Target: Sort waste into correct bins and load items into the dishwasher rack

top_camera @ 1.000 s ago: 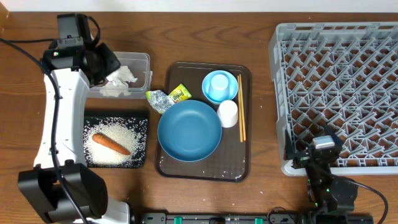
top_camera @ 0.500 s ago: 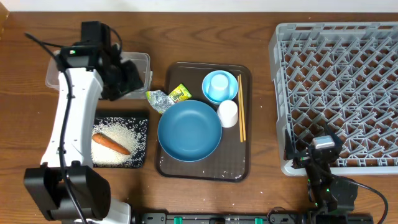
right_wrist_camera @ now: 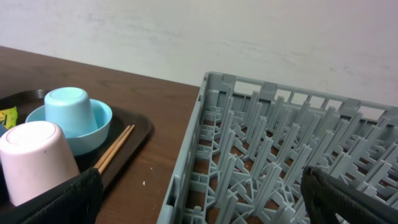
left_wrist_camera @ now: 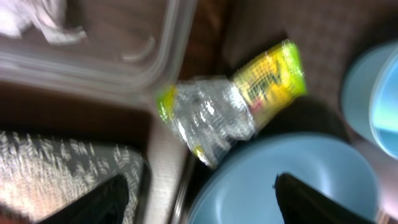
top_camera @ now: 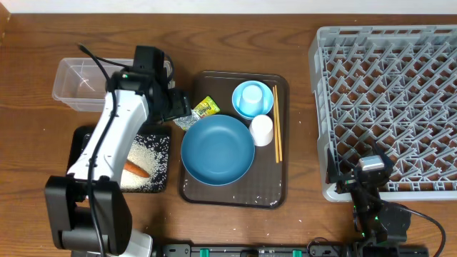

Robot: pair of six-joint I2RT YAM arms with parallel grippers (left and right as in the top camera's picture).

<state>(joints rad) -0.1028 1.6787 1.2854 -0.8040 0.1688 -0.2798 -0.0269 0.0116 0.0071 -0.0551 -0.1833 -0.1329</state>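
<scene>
My left gripper is open and empty, hovering just above the crinkled yellow-green wrapper, which lies between the clear tub and the dark-blue dish. Crumpled tissue lies in the tub. Rice and a carrot lie in the black tray. The light-blue cup stands upside down in the light-blue bowl; the white cup and chopsticks are beside them. My right gripper is open and empty at the grey rack's front left corner.
The dish, bowl, cups and chopsticks sit on a dark brown serving tray in the table's middle. My left arm stretches over the black tray and the tub's right end. A few rice grains lie on the wood near the rack.
My left arm has swung right from over the tub to the wrapper. The tissue stays in the tub. The right arm has not moved.
</scene>
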